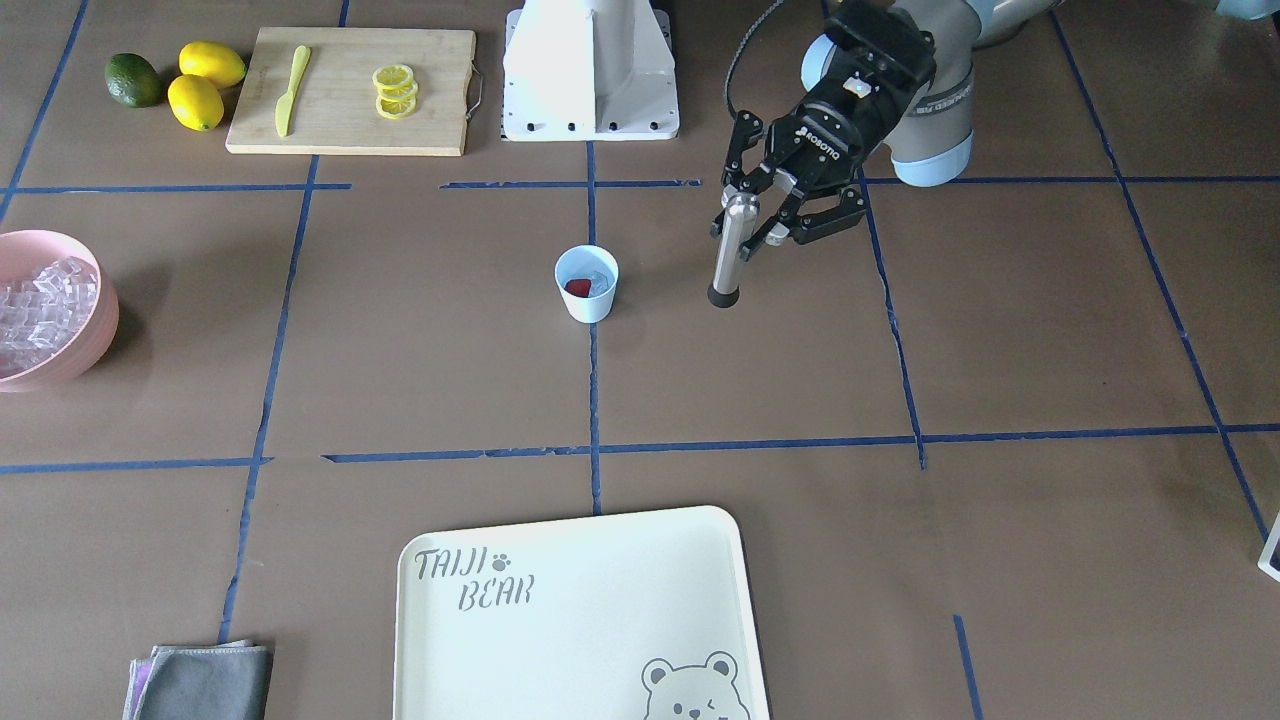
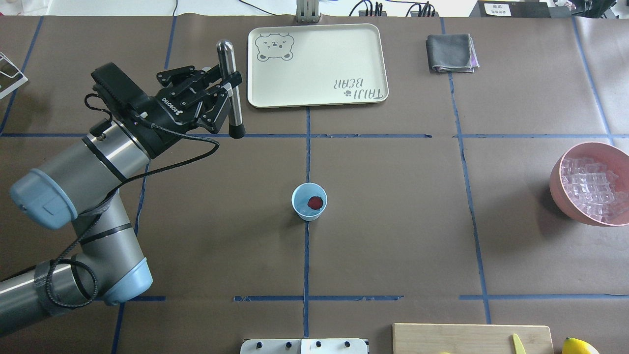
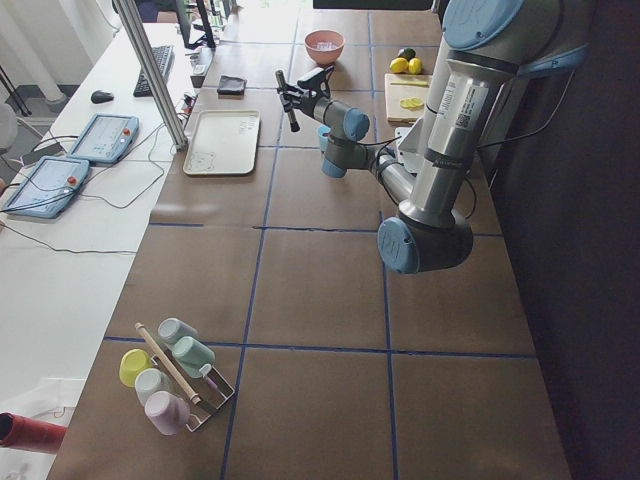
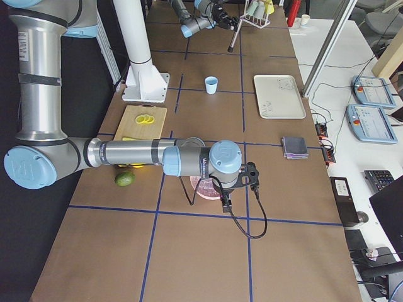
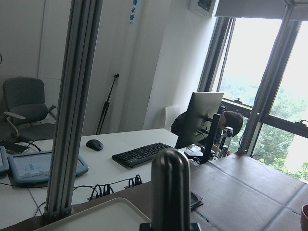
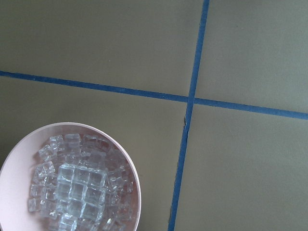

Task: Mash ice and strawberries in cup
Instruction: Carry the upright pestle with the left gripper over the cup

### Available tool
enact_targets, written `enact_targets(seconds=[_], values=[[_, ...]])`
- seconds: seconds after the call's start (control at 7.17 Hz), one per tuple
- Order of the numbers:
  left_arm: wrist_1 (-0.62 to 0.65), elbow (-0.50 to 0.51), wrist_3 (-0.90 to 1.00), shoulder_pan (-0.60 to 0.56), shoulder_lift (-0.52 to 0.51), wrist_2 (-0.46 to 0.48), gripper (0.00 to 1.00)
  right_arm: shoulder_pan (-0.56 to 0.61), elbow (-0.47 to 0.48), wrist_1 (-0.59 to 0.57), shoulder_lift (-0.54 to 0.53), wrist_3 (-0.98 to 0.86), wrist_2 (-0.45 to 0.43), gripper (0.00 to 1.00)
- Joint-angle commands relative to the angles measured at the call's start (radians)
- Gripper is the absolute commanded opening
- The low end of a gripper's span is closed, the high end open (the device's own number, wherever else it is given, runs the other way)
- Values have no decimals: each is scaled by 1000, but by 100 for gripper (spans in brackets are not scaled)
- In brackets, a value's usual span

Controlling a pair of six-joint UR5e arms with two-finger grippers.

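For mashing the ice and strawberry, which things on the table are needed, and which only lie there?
Needed: cup, strawberry and ice inside it, pestle in the left gripper.
Lying about: pink bowl of ice, tray, cloth, cutting board, knife, lemon slices, lemons, green fruit.

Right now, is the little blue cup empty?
Not empty. The cup stands upright with a red strawberry inside; the front view shows clear ice beside it.

Light-blue cup, red strawberry
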Motion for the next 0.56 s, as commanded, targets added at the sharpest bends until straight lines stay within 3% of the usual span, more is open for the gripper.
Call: enact_targets(seconds=[0.0, 0.42], values=[[-62, 69, 61, 104, -81, 61, 0, 0, -2, 0, -1, 0, 1, 99], [-147, 95, 53, 192, -108, 99, 0, 0, -3, 0, 3, 0, 0, 99]])
